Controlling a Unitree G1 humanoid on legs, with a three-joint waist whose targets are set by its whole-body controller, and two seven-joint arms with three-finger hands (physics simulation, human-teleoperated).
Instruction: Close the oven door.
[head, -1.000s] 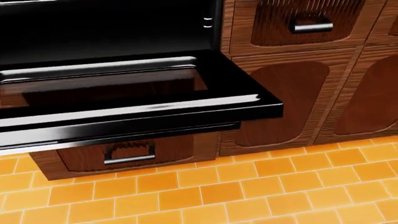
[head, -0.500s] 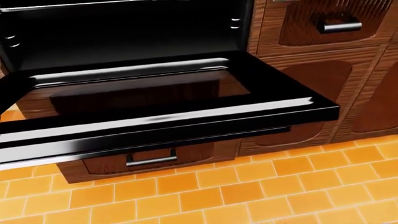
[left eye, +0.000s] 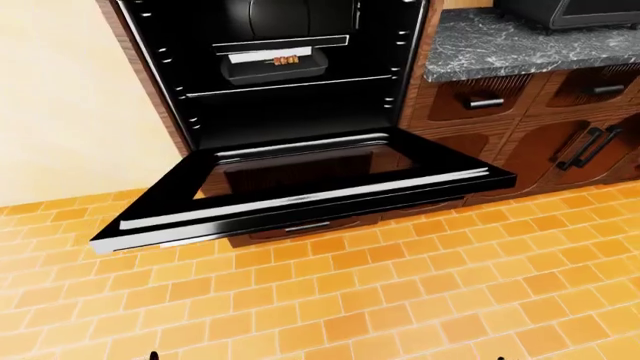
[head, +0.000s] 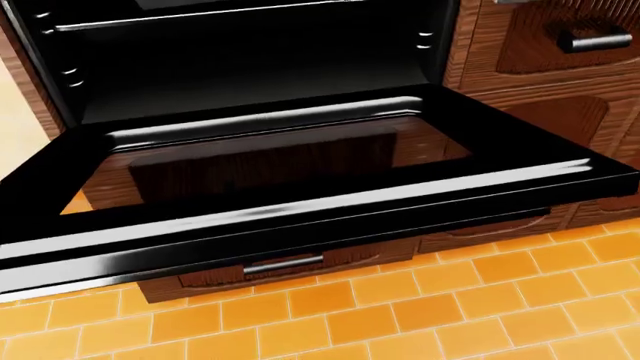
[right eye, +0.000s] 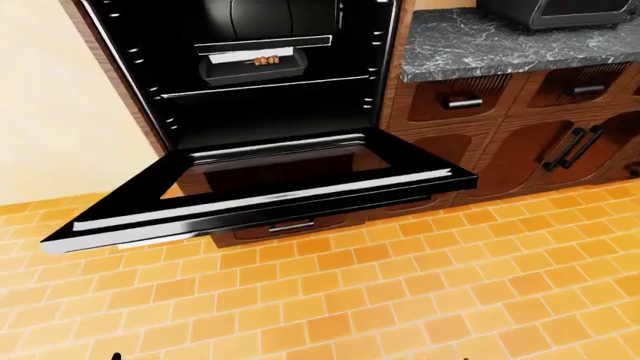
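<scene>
While the oven door (left eye: 300, 191) hangs partly open, its outer edge tilted up above the orange tiled floor (left eye: 400, 300), it fills the middle of both eye views and nearly all of the head view. One glass window is set in the door's inner face, and dark wood shows through it. One bright metal handle bar (left eye: 300, 201) runs along the door's outer edge, the edge nearest the bottom of the views.

Behind the door, the oven cavity (left eye: 290, 75) stands open, black inside. One wire rack (left eye: 290, 85) spans it from wall to wall, and above that one dark tray (left eye: 275, 67) holds a small row of brownish pieces, too small to name. Beneath the door, one drawer with a single short metal handle (head: 284, 264) shows in the head view.

At the right of the eye views, one grey marbled countertop (left eye: 520, 45) tops dark wooden cabinets (left eye: 560, 135). Two drawers with one horizontal handle each sit directly under the counter's edge, and below them a cabinet door carries black vertical handles. One black appliance (left eye: 570, 11) sits at the counter's top right corner, cut off by the view's edge. A plain cream wall (left eye: 70, 112) fills the left.

Neither hand can be made out, so whether the fingers are spread or closed cannot be told.
</scene>
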